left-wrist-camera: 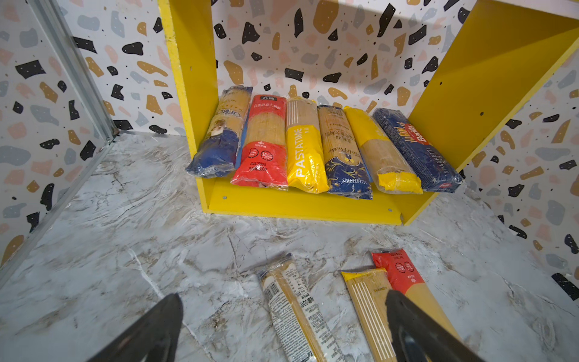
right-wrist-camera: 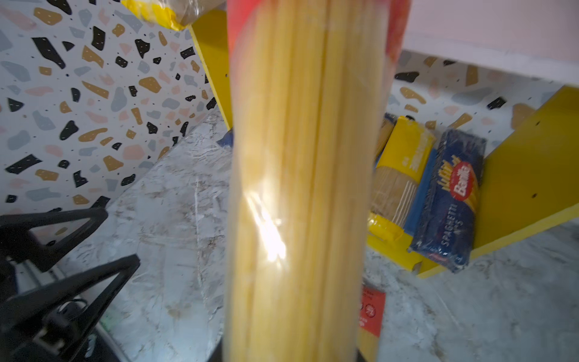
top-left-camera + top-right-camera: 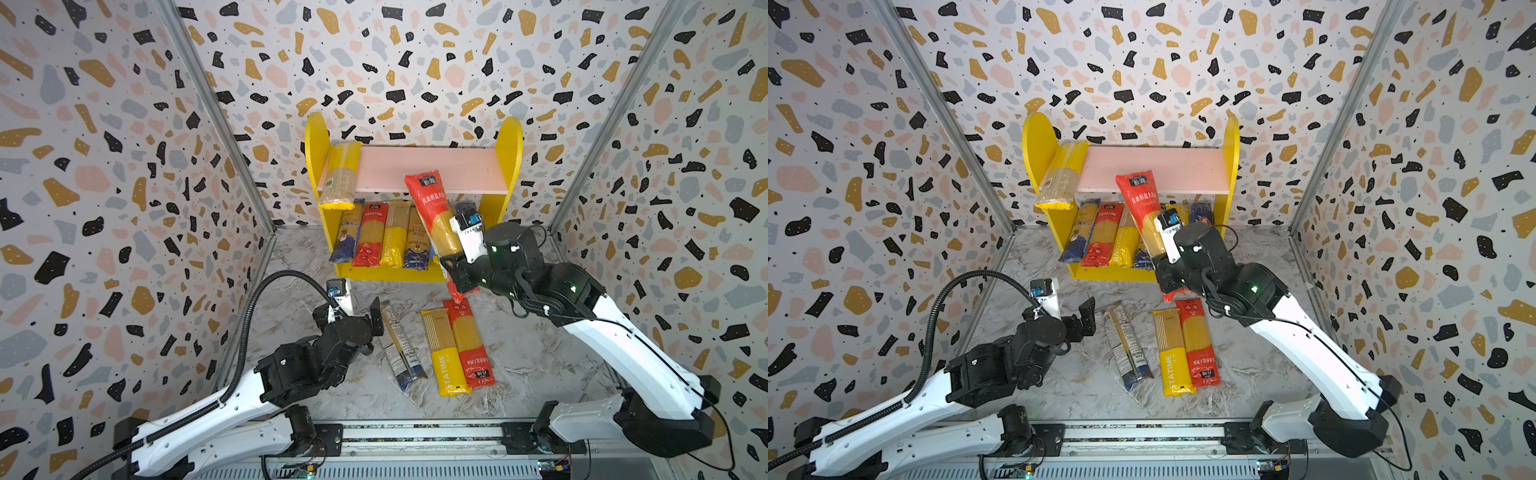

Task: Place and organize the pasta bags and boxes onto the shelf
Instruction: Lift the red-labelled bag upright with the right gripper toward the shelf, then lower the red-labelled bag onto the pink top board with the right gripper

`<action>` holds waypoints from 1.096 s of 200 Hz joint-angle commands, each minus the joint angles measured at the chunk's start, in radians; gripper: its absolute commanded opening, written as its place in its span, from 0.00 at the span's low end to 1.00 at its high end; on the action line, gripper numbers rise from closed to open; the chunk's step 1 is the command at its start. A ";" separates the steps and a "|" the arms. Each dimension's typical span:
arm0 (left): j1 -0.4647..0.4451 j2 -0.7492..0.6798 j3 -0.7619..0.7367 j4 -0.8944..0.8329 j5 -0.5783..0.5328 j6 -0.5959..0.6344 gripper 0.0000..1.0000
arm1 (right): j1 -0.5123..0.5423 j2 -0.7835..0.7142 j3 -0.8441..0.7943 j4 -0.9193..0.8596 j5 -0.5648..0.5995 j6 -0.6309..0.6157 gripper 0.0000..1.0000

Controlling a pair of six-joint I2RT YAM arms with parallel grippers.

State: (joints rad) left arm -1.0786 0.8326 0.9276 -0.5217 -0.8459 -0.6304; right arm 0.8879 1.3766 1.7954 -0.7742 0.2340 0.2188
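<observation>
The right tool [image 3: 452,262] is clenched on the lower part of a red-ended spaghetti bag [image 3: 432,208]. It holds the bag up in front of the shelf [image 3: 510,141]. I think it goes on the pink board [image 3: 436,166], because the bottom row [image 1: 304,147] looks full. The long bag stands almost upright, and its top leans toward that board. The left tool [image 1: 283,297] is spread wide and empty above three packs [image 3: 442,353] on the worktop [image 3: 291,266].

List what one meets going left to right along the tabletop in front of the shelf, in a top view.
Open left claw → white-labelled pack with dark blue end → yellow PASTATIME pack → red pack.
</observation>
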 commanded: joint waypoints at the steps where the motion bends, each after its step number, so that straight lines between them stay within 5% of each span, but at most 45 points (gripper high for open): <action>1: -0.003 0.012 0.043 0.067 0.003 0.053 0.99 | -0.002 0.052 0.199 0.142 0.161 -0.148 0.00; 65: -0.004 0.016 0.062 0.090 -0.010 0.092 1.00 | -0.113 0.381 0.731 0.205 0.260 -0.356 0.00; 143: -0.004 -0.017 0.050 0.092 -0.051 0.115 1.00 | -0.275 0.467 0.730 0.445 0.297 -0.499 0.00; 219: -0.003 0.012 0.050 0.110 -0.051 0.127 1.00 | -0.465 0.474 0.740 0.335 0.129 -0.322 0.00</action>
State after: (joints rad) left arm -1.0786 0.8333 0.9619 -0.4564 -0.8780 -0.5262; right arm 0.4507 1.9259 2.4653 -0.5671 0.4168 -0.1928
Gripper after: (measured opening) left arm 0.994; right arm 0.290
